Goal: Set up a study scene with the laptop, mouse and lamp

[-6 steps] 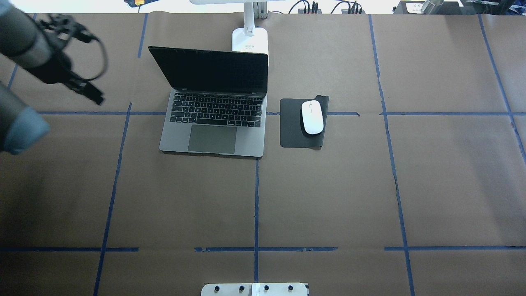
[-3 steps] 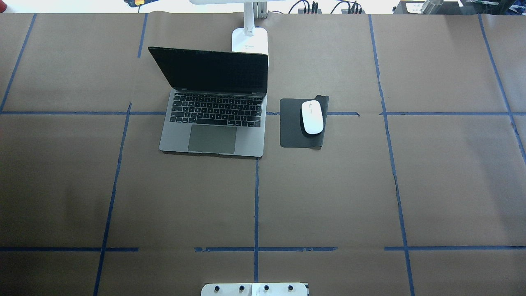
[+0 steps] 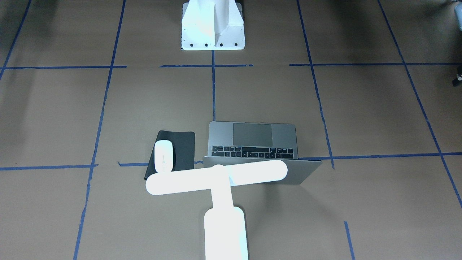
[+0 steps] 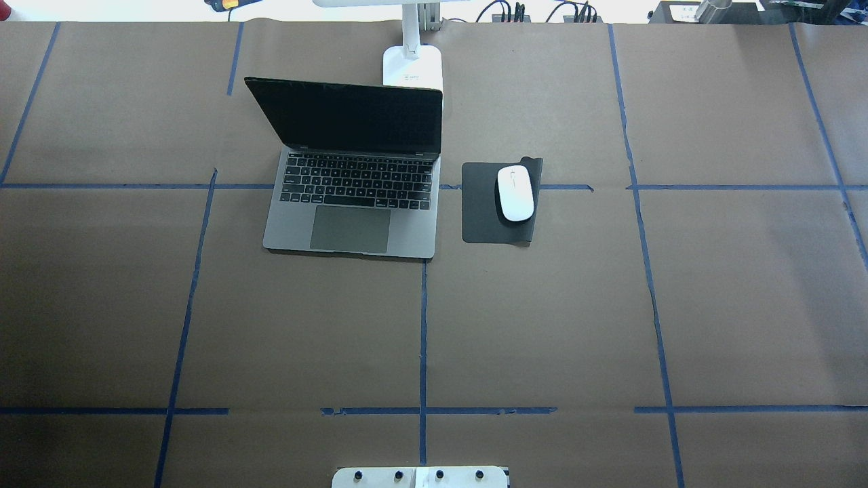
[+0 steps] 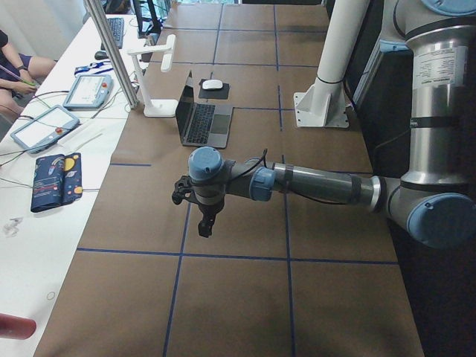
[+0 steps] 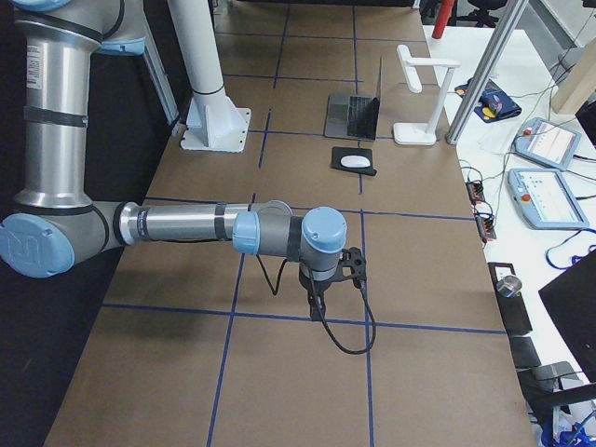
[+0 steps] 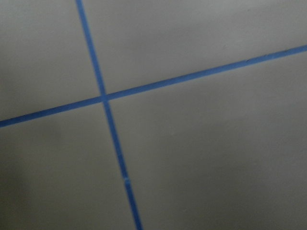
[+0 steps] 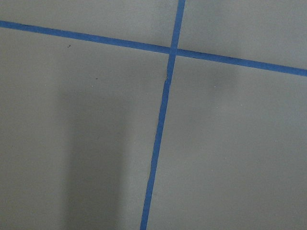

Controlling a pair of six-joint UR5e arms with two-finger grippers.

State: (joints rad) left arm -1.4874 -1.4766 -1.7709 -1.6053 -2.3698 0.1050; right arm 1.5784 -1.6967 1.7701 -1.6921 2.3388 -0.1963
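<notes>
left pincer (image 5: 206,223) and right pincer (image 6: 317,307): both open and empty; mouse (image 4: 515,193) lies on black mat (image 4: 478,207).

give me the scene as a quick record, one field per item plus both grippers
laptop: open, dark screen facing the robot
mouse: on the black mat, to the robot's right of the laptop
lamp: upright behind the laptop lid
left gripper: above the table, apart from all three; open
right gripper: above the table's other end, apart from all three; open
</notes>
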